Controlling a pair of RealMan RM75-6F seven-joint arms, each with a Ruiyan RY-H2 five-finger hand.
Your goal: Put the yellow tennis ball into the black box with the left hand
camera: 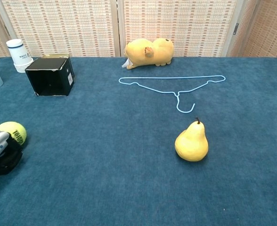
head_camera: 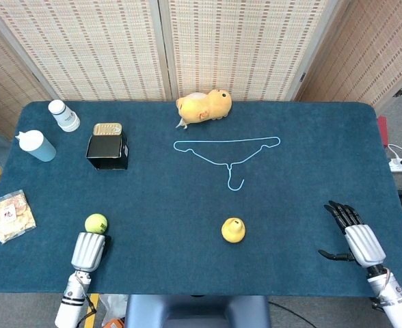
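Yellow tennis ball [head_camera: 96, 223] on blue table [head_camera: 187, 205], touching front of left hand [head_camera: 88, 250], finger posture cannot be determined, black box [head_camera: 107, 151] well apart behind, right hand [head_camera: 355, 236] spread, empty, near right edge.

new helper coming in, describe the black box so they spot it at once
Start at the table's far left corner, where a stack of white paper cups and a light-blue container stand. The black box sits just right of them, a gold tin touching its back. It is the only dark, square-sided thing there.
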